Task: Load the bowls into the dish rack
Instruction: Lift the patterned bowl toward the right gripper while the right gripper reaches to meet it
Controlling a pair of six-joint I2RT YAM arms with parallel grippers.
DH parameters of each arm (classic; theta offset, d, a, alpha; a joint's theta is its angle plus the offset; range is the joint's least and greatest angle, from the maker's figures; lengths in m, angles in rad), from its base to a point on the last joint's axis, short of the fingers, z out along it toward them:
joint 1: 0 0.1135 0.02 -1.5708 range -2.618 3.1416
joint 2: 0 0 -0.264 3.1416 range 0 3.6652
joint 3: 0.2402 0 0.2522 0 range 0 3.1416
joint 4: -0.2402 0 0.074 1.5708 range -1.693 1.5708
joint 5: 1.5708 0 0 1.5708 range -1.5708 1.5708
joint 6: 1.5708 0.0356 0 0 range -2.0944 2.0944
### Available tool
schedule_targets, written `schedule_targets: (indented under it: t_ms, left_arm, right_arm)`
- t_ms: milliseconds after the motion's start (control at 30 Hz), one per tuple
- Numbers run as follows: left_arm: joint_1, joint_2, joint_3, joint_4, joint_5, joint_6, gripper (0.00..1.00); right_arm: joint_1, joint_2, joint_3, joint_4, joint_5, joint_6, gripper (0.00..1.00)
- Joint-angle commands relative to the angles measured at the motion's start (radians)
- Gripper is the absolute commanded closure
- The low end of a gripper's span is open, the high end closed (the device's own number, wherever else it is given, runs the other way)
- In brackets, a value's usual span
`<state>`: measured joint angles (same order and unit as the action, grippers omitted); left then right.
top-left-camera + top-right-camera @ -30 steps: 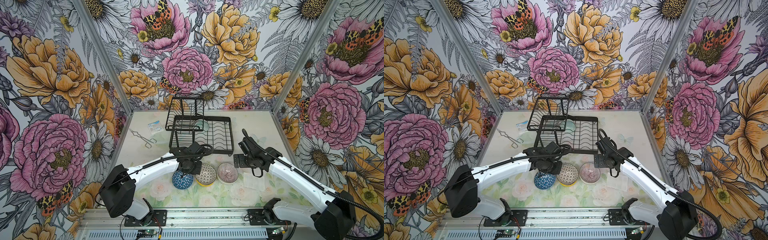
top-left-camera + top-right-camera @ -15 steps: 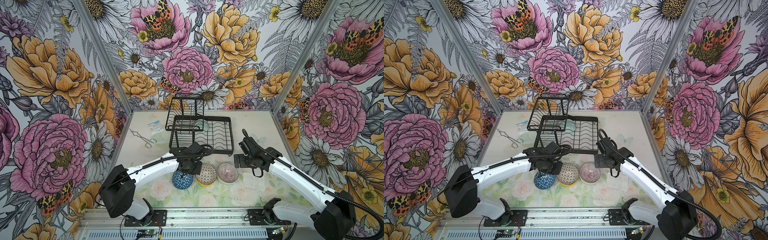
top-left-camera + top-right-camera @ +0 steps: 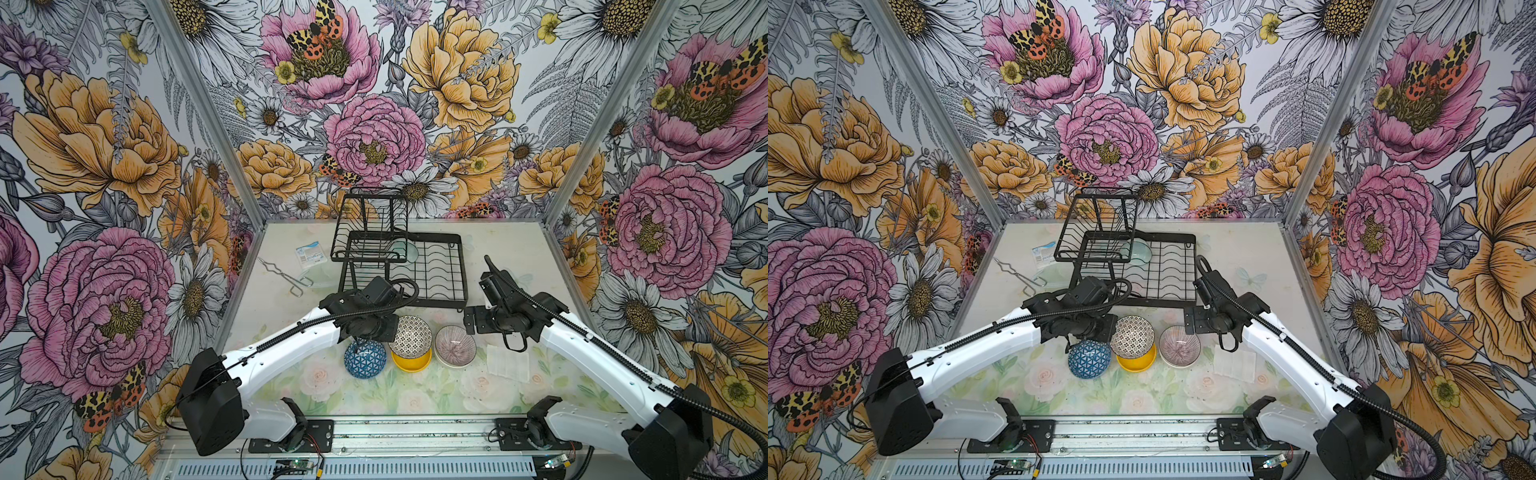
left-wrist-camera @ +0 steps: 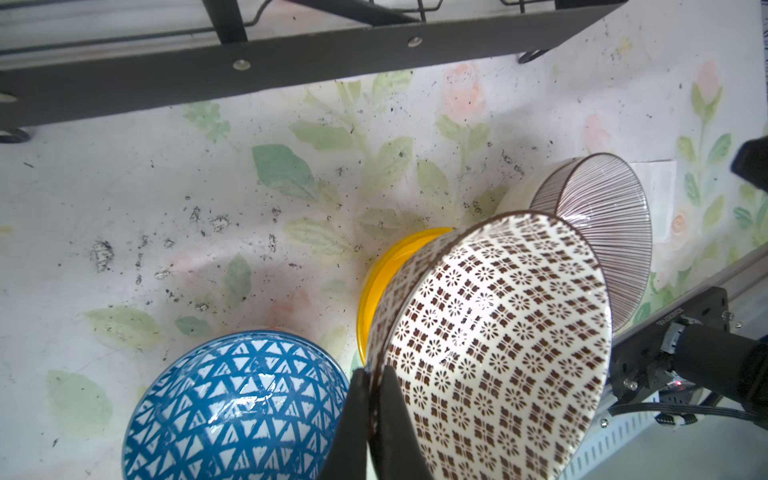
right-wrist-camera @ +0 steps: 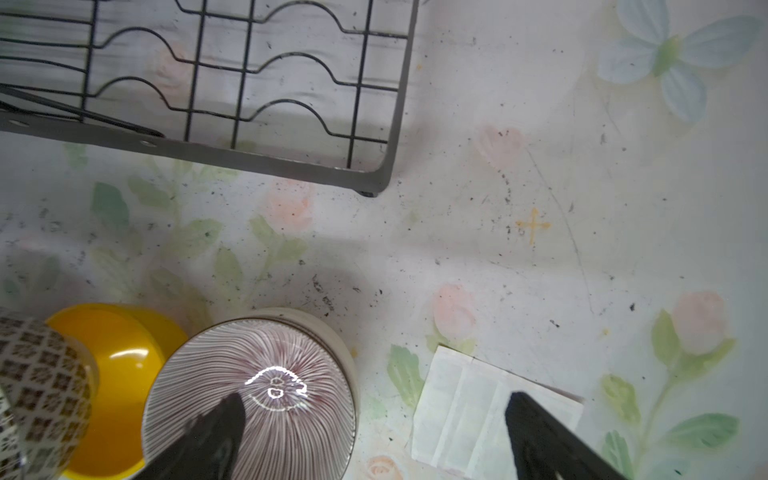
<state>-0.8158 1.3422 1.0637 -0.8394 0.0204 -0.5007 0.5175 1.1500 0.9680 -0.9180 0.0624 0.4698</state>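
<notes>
At the left of the row in front of the dish rack [image 3: 440,300], the blue triangle bowl [image 3: 365,358] is left standing on the table, unmoved against the earlier top views. Just beside it, the left gripper [image 4: 374,374] is closed tight on the rim of the black-and-white geometric bowl [image 3: 412,336] — the last of the squeeze has been taken up over the past second. In the left wrist view that bowl is held tilted, its rim pinched between the two fingers [image 4: 353,415]. More of the yellow bowl [image 3: 411,362] beneath it is exposed than a second ago, so it is judged to be starting out of its nest. Further right, the pink lined bowl [image 3: 455,345] is seated in a cream bowl [image 5: 332,332], untouched. The right gripper [image 5: 376,401] is held wide open over the pink bowl's edge and a white paper slip [image 3: 508,362], gripping nothing, its place hardly altered. One pale teal bowl [image 3: 409,251] is already lodged in the rack at the back. The grasp is judged secured — the lift over the rack's front rail is left to be done, with four more bowls to be loaded after.
</notes>
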Motion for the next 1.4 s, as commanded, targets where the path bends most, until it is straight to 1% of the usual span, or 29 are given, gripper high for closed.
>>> schedule_targets:
  t_ms: [0, 67, 200, 367, 433, 467, 500, 600, 667, 767, 900, 1033, 1167, 1233, 1267, 1367]
  left_arm:
    - [0.015, -0.01, 0.078, 0.035, -0.059, 0.051, 1.0]
    - [0.018, 0.006, 0.116, 0.046, -0.08, 0.072, 1.0]
    - [0.029, 0.031, 0.187, 0.087, -0.08, 0.114, 1.0]
    - [0.046, 0.081, 0.27, 0.103, -0.084, 0.162, 1.0]
    - [0.046, 0.099, 0.292, 0.106, -0.081, 0.176, 1.0]
    - [0.047, 0.106, 0.302, 0.11, -0.077, 0.182, 1.0]
    - [0.046, 0.111, 0.306, 0.112, -0.073, 0.184, 1.0]
    - [0.046, 0.125, 0.318, 0.123, -0.065, 0.19, 1.0]
    - [0.045, 0.129, 0.318, 0.132, -0.058, 0.192, 1.0]
    - [0.042, 0.131, 0.32, 0.144, -0.048, 0.191, 1.0]
    - [0.038, 0.13, 0.32, 0.152, -0.042, 0.191, 1.0]
    - [0.037, 0.133, 0.323, 0.157, -0.036, 0.195, 1.0]
    - [0.036, 0.138, 0.325, 0.162, -0.031, 0.196, 1.0]
    - [0.035, 0.14, 0.326, 0.164, -0.031, 0.197, 1.0]
    - [0.035, 0.141, 0.325, 0.161, -0.032, 0.199, 1.0]
    - [0.035, 0.133, 0.319, 0.16, -0.041, 0.2, 1.0]
  right_arm:
    - [-0.005, -0.042, 0.064, 0.079, -0.158, -0.03, 0.02]
    - [-0.005, -0.03, 0.092, 0.095, -0.209, -0.024, 0.05]
    - [-0.004, 0.008, 0.124, 0.131, -0.256, -0.005, 0.12]
    - [-0.001, 0.05, 0.121, 0.261, -0.327, 0.048, 0.2]
    - [0.001, 0.062, 0.117, 0.303, -0.335, 0.064, 0.22]
    - [0.002, 0.072, 0.12, 0.31, -0.332, 0.067, 0.25]
    - [0.001, 0.08, 0.122, 0.312, -0.328, 0.069, 0.28]
    - [0.001, 0.104, 0.127, 0.319, -0.32, 0.071, 0.32]
    - [0.001, 0.116, 0.129, 0.323, -0.303, 0.075, 0.38]
    - [0.002, 0.132, 0.135, 0.324, -0.288, 0.074, 0.43]
    - [0.001, 0.152, 0.14, 0.33, -0.282, 0.071, 0.55]
    - [0.003, 0.162, 0.144, 0.337, -0.283, 0.071, 0.77]
    - [0.003, 0.16, 0.147, 0.336, -0.282, 0.071, 0.94]
    - [0.002, 0.156, 0.146, 0.337, -0.27, 0.073, 0.96]
    - [0.001, 0.154, 0.146, 0.335, -0.265, 0.071, 1.0]
    - [-0.004, 0.138, 0.136, 0.334, -0.242, 0.073, 1.0]
